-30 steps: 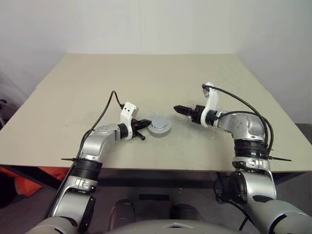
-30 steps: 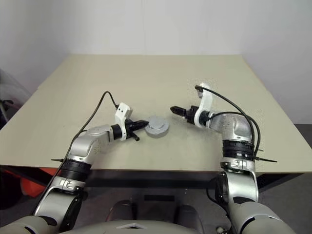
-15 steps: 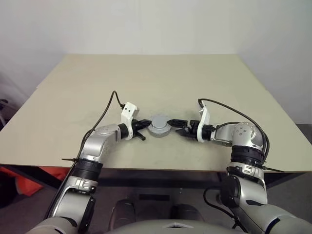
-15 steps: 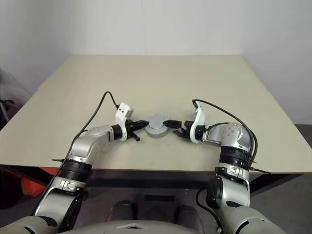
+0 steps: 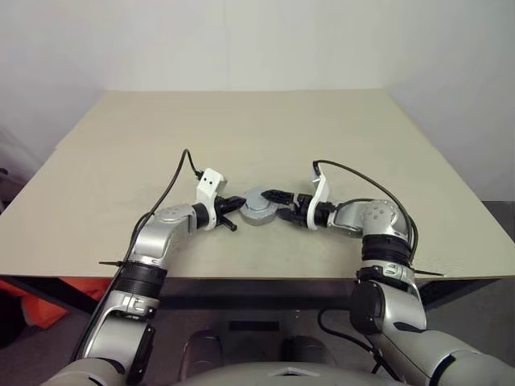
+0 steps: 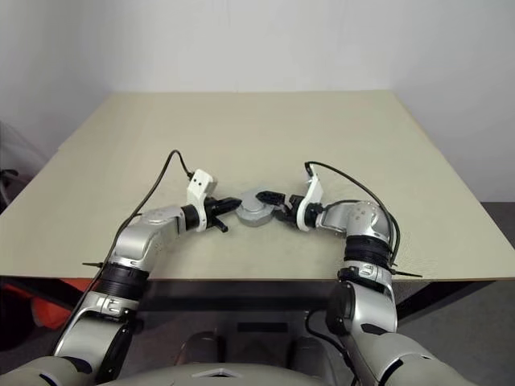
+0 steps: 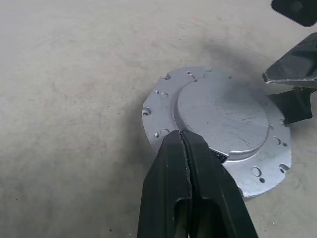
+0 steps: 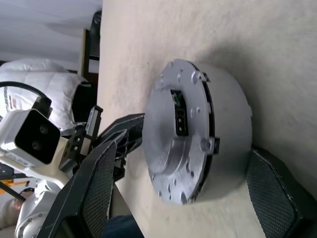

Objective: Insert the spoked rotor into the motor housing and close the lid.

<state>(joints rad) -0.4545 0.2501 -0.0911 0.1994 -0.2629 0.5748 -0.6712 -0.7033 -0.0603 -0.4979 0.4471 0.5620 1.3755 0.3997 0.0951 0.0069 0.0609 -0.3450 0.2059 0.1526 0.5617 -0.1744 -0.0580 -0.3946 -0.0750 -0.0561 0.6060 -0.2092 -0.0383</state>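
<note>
The motor housing sits on the beige table near its front edge, between the two grippers, with the lid seated flat on top of it. In the right wrist view the lid shows a small rectangular slot in its raised face and little holes around its flange.

The left gripper has its fingers pressed together, empty, their joined tip resting against the lid's edge on the robot's left.

The right gripper is spread wide, one finger on either side of the housing, straddling it without a clear grasp.

Nothing else lies on the table around the housing; only a black cable loops over each arm.
</note>
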